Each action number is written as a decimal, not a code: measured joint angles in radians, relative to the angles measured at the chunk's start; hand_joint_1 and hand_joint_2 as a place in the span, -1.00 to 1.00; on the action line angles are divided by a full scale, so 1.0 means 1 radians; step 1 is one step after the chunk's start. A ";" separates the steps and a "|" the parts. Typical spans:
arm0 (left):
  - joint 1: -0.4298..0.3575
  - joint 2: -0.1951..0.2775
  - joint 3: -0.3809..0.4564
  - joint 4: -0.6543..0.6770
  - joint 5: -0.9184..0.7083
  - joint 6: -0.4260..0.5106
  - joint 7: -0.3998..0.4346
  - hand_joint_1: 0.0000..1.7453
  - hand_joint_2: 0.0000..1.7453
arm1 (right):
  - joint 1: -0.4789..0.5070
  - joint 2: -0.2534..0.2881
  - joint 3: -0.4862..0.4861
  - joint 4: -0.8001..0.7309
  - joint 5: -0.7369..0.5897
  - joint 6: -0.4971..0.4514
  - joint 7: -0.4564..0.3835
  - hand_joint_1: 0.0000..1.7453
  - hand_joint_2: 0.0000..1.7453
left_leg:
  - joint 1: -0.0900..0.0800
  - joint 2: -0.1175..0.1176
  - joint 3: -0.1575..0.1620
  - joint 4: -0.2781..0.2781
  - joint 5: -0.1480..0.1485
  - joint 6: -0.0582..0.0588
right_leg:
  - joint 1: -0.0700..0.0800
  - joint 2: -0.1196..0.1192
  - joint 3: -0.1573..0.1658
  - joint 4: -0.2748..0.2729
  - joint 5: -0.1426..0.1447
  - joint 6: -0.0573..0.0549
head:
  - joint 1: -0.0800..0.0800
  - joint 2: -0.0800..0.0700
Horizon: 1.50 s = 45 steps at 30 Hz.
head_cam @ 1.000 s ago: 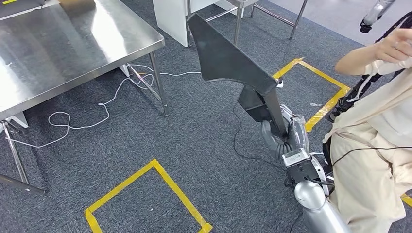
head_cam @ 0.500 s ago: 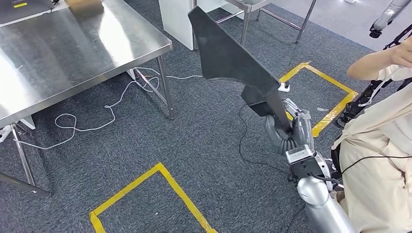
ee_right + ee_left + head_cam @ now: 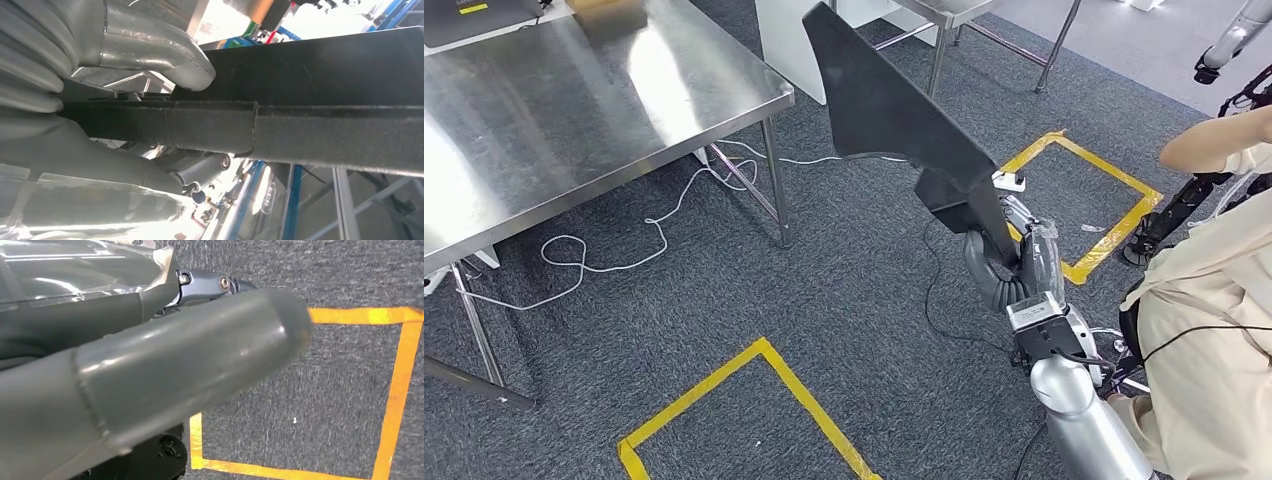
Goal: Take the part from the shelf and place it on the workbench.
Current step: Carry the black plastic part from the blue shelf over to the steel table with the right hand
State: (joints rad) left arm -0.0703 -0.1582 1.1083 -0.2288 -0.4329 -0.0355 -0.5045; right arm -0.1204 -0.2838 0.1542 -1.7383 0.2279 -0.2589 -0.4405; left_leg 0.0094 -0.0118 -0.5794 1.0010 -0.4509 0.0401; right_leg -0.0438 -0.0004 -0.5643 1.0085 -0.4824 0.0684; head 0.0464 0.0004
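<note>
Right hand [image 3: 1022, 262] grips the stiff, long black part [image 3: 894, 115] at its near end, so it likely feels top-heavy; left hand is open and empty.

Workshop or robotics test floor: stainless steel workbench [image 3: 574, 110] at 10 o'clock, grey industrial carpet [image 3: 844, 290] marked with yellow tape squares [image 3: 754, 400] at 6 and 2 o'clock, loose white cable [image 3: 624, 255] trailing under the bench, blue metal racking [image 3: 295, 200] in the right wrist view.

Large black angular part [image 3: 894, 110], upright, tilted, beside the steel workbench [image 3: 574, 110]
</note>
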 joint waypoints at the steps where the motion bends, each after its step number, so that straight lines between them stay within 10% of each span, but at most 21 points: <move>1: 0.000 0.000 0.000 0.000 0.001 0.000 0.000 -1.00 -1.00 | -0.006 0.000 0.000 0.005 -0.001 0.003 -0.003 1.00 1.00 | -0.001 0.000 0.004 -0.006 0.004 0.011 | 0.001 0.000 -0.020 0.041 -0.020 -0.004 | 0.001 0.000; 4: 0.000 -0.001 0.002 0.000 0.003 0.000 0.000 -1.00 -1.00 | -0.020 0.002 0.002 0.025 -0.005 0.008 -0.007 1.00 1.00 | -0.010 0.001 0.006 -0.009 0.002 0.028 | 0.007 0.000 -0.127 0.243 -0.096 -0.023 | 0.005 0.000; 6: 0.001 -0.002 0.004 0.000 0.003 0.001 0.000 -1.00 -1.00 | -0.022 0.002 0.002 0.035 -0.006 0.009 -0.007 1.00 1.00 | -0.019 -0.002 0.008 -0.009 0.000 0.032 | 0.014 0.000 -0.153 0.279 -0.093 -0.019 | 0.006 0.000; 11: 0.001 -0.006 0.007 0.000 0.003 0.001 0.000 -1.00 -1.00 | -0.040 0.004 0.004 0.049 -0.009 0.010 -0.007 1.00 1.00 | -0.034 -0.010 0.015 -0.002 -0.011 0.029 | 0.031 0.000 -0.021 0.006 0.020 -0.027 | 0.006 0.000; 16: 0.002 -0.005 0.012 0.000 0.003 0.003 0.000 -1.00 -1.00 | -0.059 0.016 0.009 0.065 -0.009 0.014 -0.009 1.00 1.00 | -0.033 -0.007 0.000 0.034 -0.042 0.007 | 0.021 0.001 -0.005 -0.017 0.029 -0.052 | 0.004 0.000; 21: 0.003 -0.006 0.017 0.000 0.004 0.005 0.002 -1.00 -1.00 | -0.079 0.037 0.016 0.091 -0.003 0.017 -0.013 1.00 1.00 | -0.006 0.005 -0.139 0.285 -0.135 -0.026 | 0.017 -0.001 -0.001 -0.018 0.025 -0.059 | 0.000 0.000; 25: 0.001 -0.005 0.022 0.000 0.005 0.008 0.005 -1.00 -1.00 | -0.099 0.050 0.025 0.110 0.001 0.019 -0.017 1.00 1.00 | 0.002 0.009 -0.051 0.078 -0.009 -0.027 | 0.015 0.001 0.008 -0.017 0.018 -0.053 | 0.000 0.000; 30: 0.001 -0.007 0.024 0.000 0.006 0.011 0.006 -1.00 -1.00 | -0.116 0.052 0.030 0.128 -0.003 0.024 -0.021 1.00 1.00 | -0.007 0.004 -0.014 0.003 0.010 0.005 | 0.022 0.000 0.006 -0.013 0.008 -0.021 | 0.003 0.000; 36: 0.001 -0.008 0.026 0.000 0.006 0.011 0.007 -1.00 -1.00 | -0.115 0.050 0.032 0.145 -0.010 0.025 -0.024 1.00 1.00 | -0.015 0.003 -0.003 -0.009 0.012 0.033 | 0.024 0.000 -0.155 0.280 -0.097 -0.027 | 0.006 0.000; 40: 0.001 -0.012 0.026 0.000 0.006 0.011 0.008 -1.00 -1.00 | -0.115 0.050 0.033 0.150 -0.011 0.024 -0.024 1.00 1.00 | -0.025 -0.004 0.009 -0.006 0.002 0.029 | 0.027 0.000 -0.051 0.053 0.009 -0.011 | 0.005 0.000; 45: 0.002 -0.011 0.026 -0.001 0.006 0.011 0.008 -1.00 -1.00 | -0.112 0.050 0.033 0.150 -0.011 0.023 -0.024 1.00 1.00 | -0.028 -0.006 0.009 0.002 -0.012 0.010 | 0.026 0.001 -0.013 -0.020 0.038 -0.040 | 0.005 0.000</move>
State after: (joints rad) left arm -0.0686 -0.1697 1.1345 -0.2294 -0.4269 -0.0240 -0.4967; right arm -0.2320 -0.2339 0.1873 -1.5883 0.2169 -0.2360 -0.4650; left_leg -0.0186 -0.0175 -0.5704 1.0032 -0.4628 0.0500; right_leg -0.0175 0.0009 -0.5775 0.9889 -0.4442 0.0280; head 0.0512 0.0004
